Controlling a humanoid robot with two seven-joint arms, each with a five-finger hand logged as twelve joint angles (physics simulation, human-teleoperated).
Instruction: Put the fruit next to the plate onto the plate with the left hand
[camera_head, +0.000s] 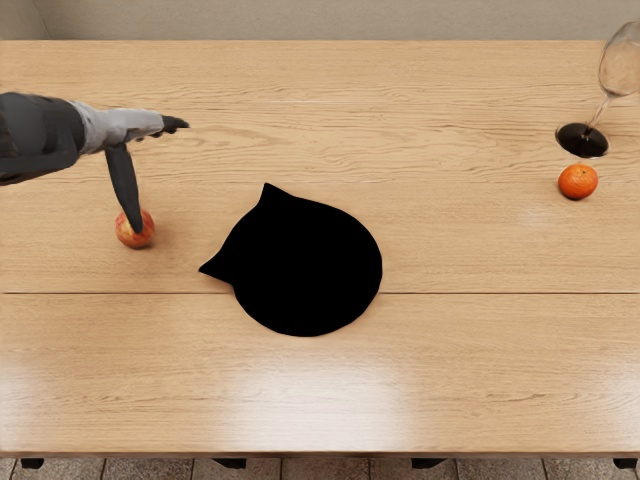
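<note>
Pale wood fills the view: a wide table (420, 380) with a seam running across it, seen from above at a slant. Dead centre sits the plate (300, 265), flat and pure black, round with two pointed ears sticking out on its upper-left side, and nothing lies on it.

Over on the left, the grey sleeve of the left arm (40, 135) comes in from the edge, and the left hand (130, 132) hangs above the table, well open. Most of its dark fingers (172, 124) point off to the right, while one long digit drops straight down with its tip over the apple (134, 231) in the view. That is an overlap in the view only, with no grasp around the fruit.

Top right, a clear stemmed glass (620, 65) leans at a tilt, its bowl cut by the picture's edge, its round foot dark on the wood. Just below that foot rests an orange (577, 181), well apart from the plate.

And the apple itself, reddish and small, sits on the bare table to the left of the plate, near it but not touching, right under that hand.
</note>
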